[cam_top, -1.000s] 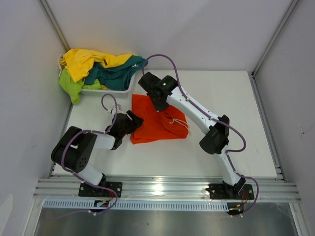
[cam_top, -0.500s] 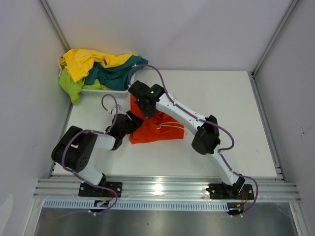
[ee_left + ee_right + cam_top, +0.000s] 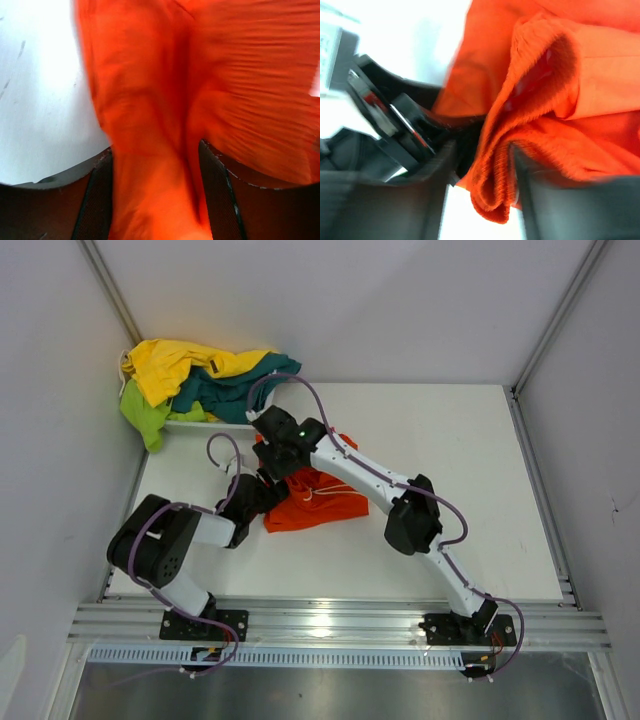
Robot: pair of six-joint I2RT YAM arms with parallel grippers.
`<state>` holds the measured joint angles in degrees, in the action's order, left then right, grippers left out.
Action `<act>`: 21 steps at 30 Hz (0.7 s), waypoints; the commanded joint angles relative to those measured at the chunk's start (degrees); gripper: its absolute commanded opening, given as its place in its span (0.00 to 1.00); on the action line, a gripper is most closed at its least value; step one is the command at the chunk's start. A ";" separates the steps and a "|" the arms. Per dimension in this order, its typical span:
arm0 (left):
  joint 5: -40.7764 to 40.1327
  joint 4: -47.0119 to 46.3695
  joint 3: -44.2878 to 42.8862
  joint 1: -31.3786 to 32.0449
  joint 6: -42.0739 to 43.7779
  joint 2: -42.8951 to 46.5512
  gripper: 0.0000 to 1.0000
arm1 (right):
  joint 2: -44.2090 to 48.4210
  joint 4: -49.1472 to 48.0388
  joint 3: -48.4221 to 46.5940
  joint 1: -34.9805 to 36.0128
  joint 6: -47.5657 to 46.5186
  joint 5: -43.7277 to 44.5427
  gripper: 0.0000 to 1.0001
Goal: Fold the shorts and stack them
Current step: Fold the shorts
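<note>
Straddling a bunched fold of the orange shorts (image 3: pixel 322 503) with the left hand (image 3: pixel 155 150). Straddling a ribbed fold with the right hand (image 3: pixel 485 150), jaws parted, slack. Crumpled on the white desk (image 3: pixel 480 490), near the basket (image 3: pixel 200 424).

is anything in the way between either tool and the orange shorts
Nothing visible stands in the way. Folds of the orange shorts lie right between the fingers of the left tool and the right tool, with no other object between tool and fabric in either wrist view.
</note>
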<state>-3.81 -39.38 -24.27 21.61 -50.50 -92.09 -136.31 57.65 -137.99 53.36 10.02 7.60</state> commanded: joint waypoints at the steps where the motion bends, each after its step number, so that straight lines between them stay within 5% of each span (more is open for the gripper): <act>1: 0.91 8.09 3.35 0.81 1.02 -2.74 0.65 | 2.62 -7.37 1.58 1.13 -1.14 -1.09 0.63; 7: -1.11 13.00 5.20 0.54 1.02 4.28 0.66 | 7.45 -9.74 4.66 1.22 -2.46 1.19 0.76; 21: -7.00 31.46 5.38 -0.42 3.21 24.94 0.66 | 21.17 -6.24 14.32 -1.33 2.72 2.59 0.75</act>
<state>-8.88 -12.91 -19.07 21.56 -49.76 -70.13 -118.63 49.95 -125.71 53.19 10.17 8.32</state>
